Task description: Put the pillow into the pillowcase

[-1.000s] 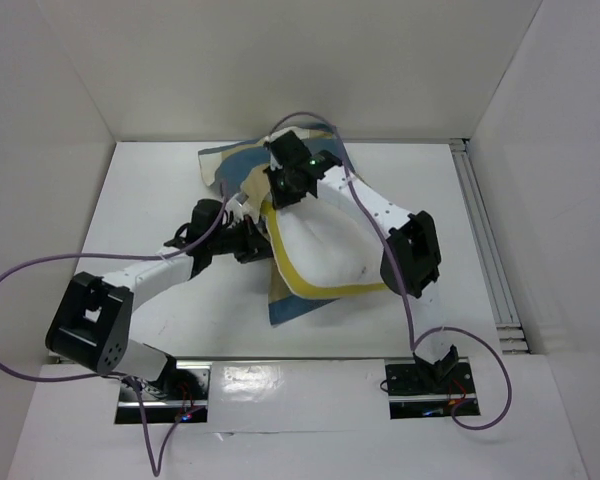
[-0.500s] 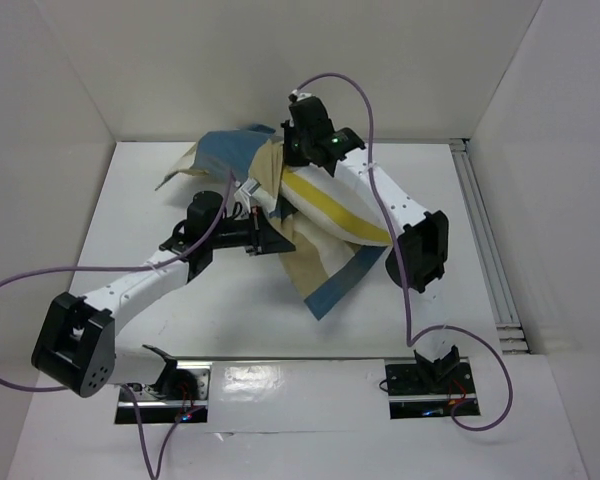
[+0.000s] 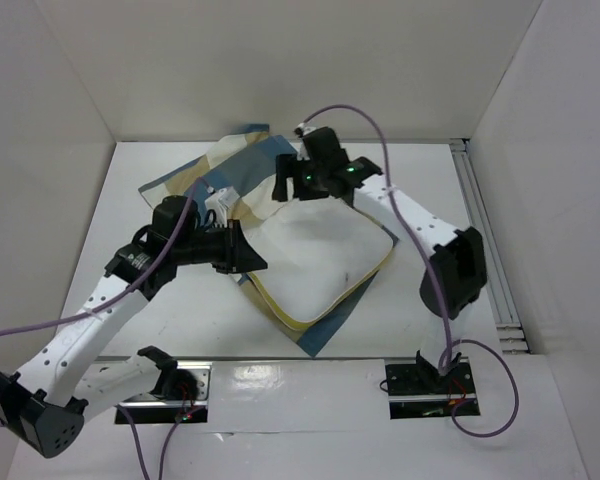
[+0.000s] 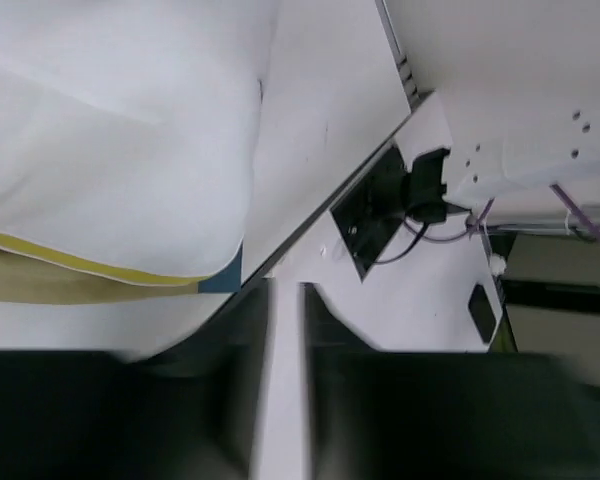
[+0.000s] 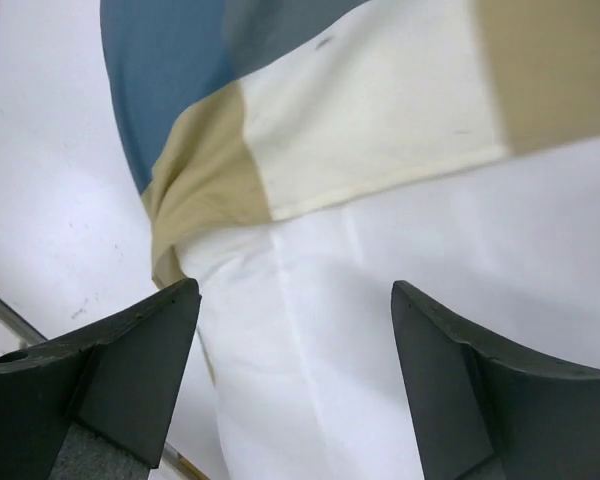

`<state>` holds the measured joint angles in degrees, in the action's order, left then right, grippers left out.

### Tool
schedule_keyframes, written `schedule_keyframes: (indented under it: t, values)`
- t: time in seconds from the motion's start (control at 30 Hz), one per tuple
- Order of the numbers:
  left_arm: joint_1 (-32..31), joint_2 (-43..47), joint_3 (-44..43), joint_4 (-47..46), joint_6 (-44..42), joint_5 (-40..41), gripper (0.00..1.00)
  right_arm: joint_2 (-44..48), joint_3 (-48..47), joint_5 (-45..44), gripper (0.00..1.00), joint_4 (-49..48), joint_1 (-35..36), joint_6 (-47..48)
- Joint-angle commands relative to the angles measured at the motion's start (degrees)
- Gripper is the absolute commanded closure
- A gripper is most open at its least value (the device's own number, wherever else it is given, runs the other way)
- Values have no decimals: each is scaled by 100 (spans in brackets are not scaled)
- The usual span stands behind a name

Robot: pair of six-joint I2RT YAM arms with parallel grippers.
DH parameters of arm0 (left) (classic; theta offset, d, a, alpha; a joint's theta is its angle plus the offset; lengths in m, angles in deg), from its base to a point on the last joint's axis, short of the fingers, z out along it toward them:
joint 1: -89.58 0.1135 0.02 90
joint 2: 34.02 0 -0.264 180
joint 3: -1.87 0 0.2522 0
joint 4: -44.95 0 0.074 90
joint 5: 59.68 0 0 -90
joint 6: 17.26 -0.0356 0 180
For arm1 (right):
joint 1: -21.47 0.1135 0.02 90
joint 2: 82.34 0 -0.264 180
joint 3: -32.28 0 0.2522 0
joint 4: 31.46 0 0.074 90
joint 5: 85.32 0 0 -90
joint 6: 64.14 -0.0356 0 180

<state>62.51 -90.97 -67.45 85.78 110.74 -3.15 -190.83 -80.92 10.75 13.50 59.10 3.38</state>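
The white pillow (image 3: 315, 250) with its yellow edge band lies flat at mid-table, on top of the blue, tan and cream checked pillowcase (image 3: 212, 172). The case spreads out behind the pillow and shows as a blue strip along its near edge. My left gripper (image 3: 258, 262) sits at the pillow's left edge. Its jaws stand a narrow gap apart with nothing between them (image 4: 285, 290). My right gripper (image 3: 286, 190) hovers over the pillow's far edge, open wide and empty (image 5: 295, 290). The right wrist view shows the pillow (image 5: 380, 330) below it and the pillowcase (image 5: 370, 110) beyond.
White walls close in the table at the back and on both sides. An aluminium rail (image 3: 485, 240) runs along the right edge. The arm base plates (image 3: 428, 382) and purple cables sit at the near edge.
Both grippers have let go. The pillow, lifted and tilted half a second ago, now lies flat on the pillowcase. The left arm has drawn back to the left.
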Motion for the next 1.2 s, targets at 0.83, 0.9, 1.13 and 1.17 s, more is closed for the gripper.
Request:
schedule_keyframes:
  t: [0.83,0.9,1.13,1.17]
  values:
    - [-940,-5256,-3990,2514,-1216,7531,33,4380,5223,755,2,581,-2145,-2604]
    - [-993,-5256,-3937,2356,-1285,7531,33,4380,5364,826,2,502,-2145,-2656]
    - [-1274,-4906,-3868,2013,-1743,7435,61,4274,5417,896,1,422,-2145,-2595]
    - [-1327,-4661,-3806,1787,-1830,7339,63,4274,5417,896,1,422,-2145,-2595]
